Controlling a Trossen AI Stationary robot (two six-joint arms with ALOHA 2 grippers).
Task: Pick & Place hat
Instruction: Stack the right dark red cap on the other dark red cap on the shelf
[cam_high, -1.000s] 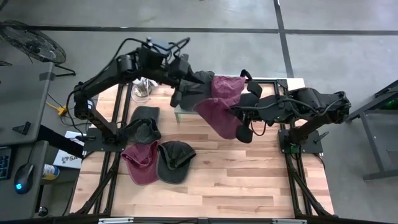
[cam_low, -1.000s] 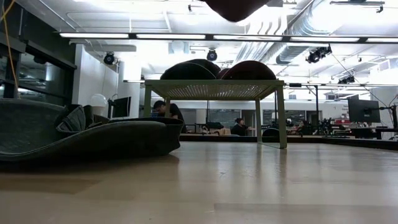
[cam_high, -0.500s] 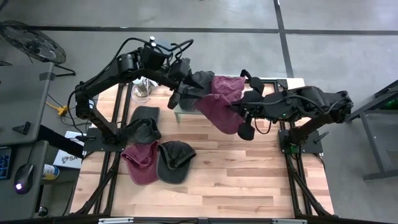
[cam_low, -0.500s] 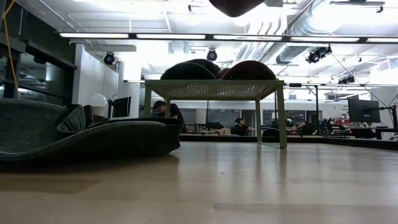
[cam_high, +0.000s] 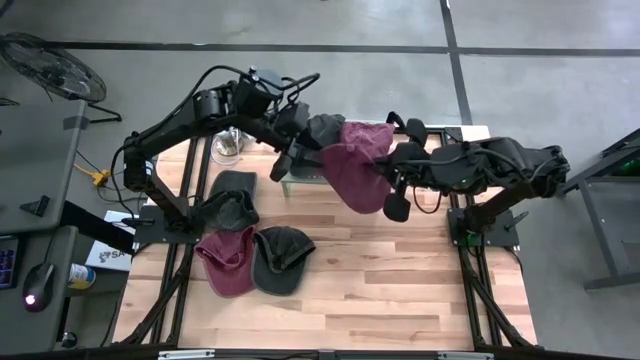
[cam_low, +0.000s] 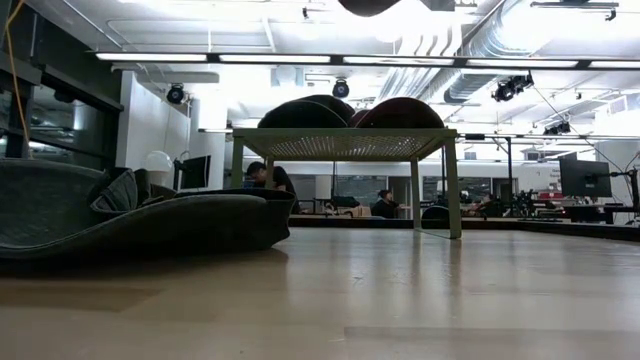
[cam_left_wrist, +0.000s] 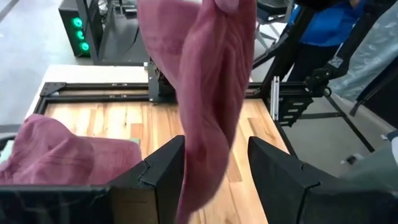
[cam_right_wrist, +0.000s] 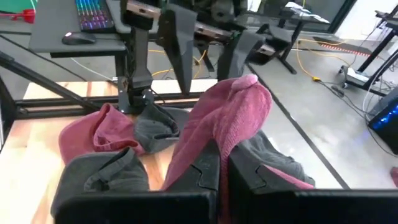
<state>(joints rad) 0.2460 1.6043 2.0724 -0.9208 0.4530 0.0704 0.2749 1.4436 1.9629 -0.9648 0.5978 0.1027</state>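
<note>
Pinching a fold of cloth, my right gripper (cam_right_wrist: 219, 163) has its fingers (cam_right_wrist: 199, 171) closed on the maroon hat (cam_high: 352, 175), which hangs in the air above the back of the worktop (cam_high: 400, 270), well clear of the wood. In the right wrist view the cloth rises from between the two dark fingers into a rounded hump.

My left gripper (cam_left_wrist: 214, 171) sits just across from it with its fingers (cam_left_wrist: 163, 168) partly open, one on each side of the hanging hat. In the left wrist view the cloth drops through the gap between them, and I cannot tell whether either finger touches it. In the high view the left gripper (cam_high: 287, 152) is on the hat's left and the right gripper (cam_high: 392, 185) on its right, both arms reaching in over the far end of the worktop.

Just behind the held hat stands a small green rack (cam_low: 345, 142), and on it lie a grey hat (cam_high: 325, 127) and a second maroon hat (cam_high: 368, 136), side by side and touching.

Nearer the front left of the worktop three more hats lie flat in a cluster: two dark ones (cam_high: 232, 198) and a maroon one (cam_high: 228, 260).
</note>
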